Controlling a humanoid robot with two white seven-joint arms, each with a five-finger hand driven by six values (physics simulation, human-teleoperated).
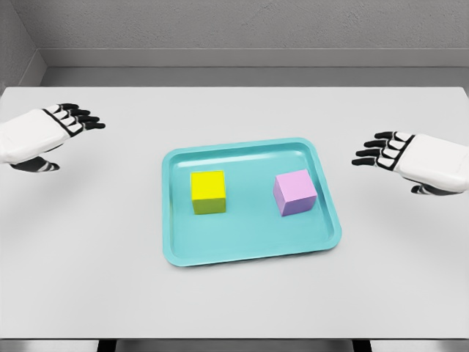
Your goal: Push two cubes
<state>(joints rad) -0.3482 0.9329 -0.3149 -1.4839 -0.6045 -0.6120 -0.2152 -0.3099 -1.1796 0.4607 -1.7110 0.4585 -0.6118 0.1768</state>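
Tabletop tray (183,257); yellow cube (208,189); lilac cube (294,191)

Two cubes, one yellow (208,191) and one pink (294,193); one tray (249,246); two hands (44,132) (418,161).

A pale grey surface (95,242) fills most of the head view. A teal tray (253,253) with a raised rim and rounded corners lies flat on it near the middle, turned slightly askew.
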